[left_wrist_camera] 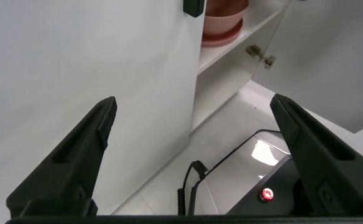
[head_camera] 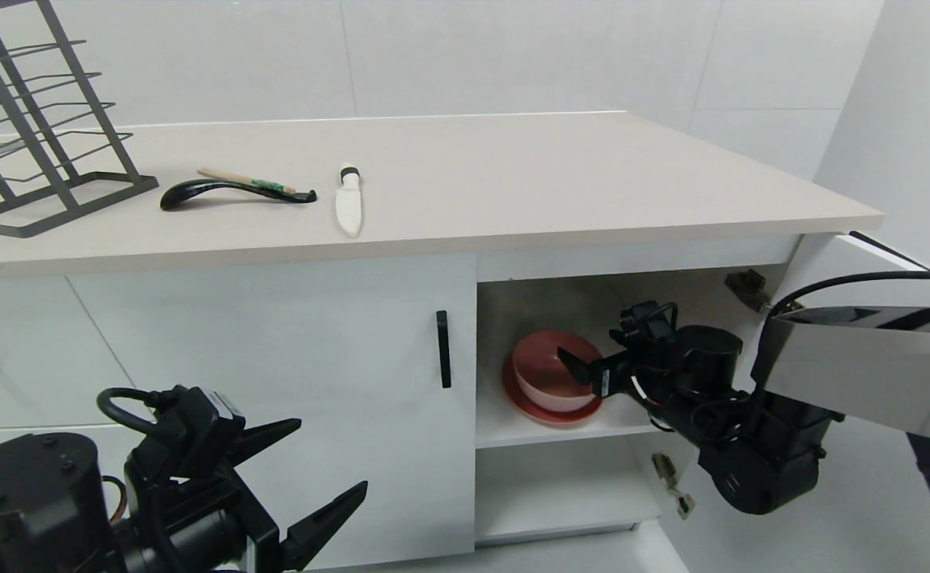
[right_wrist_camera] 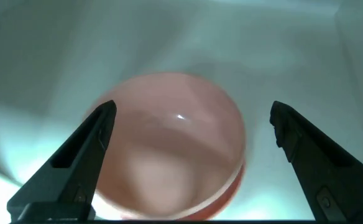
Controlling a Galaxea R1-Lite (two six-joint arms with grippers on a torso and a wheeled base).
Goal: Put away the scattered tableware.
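Right wrist view: my right gripper [right_wrist_camera: 192, 111], jaws released, faces the pink bowl [right_wrist_camera: 169, 155] just ahead, stacked on its red plate [right_wrist_camera: 234, 185], likely to save space; my left gripper [left_wrist_camera: 194, 102] gapes empty.

Left gripper [head_camera: 332, 454] is presenting two matt black, wedge-shaped fingers [head_camera: 326, 513] tapering to blunt points. Behind it, a round black motor housing [head_camera: 27, 477] is showing several recessed screws, and a looped black cable [head_camera: 119, 398] is rising above the wrist.

Right gripper [head_camera: 584, 370] is carrying the same black finish, with a small white label [head_camera: 603, 383] and thin red wiring [head_camera: 642, 395] showing at its base. The right forearm link [head_camera: 871, 370] is appearing as a silver-grey boxed shell. A long black cable [head_camera: 871, 278] is arching over it towards rounded black joint housings [head_camera: 760, 469].
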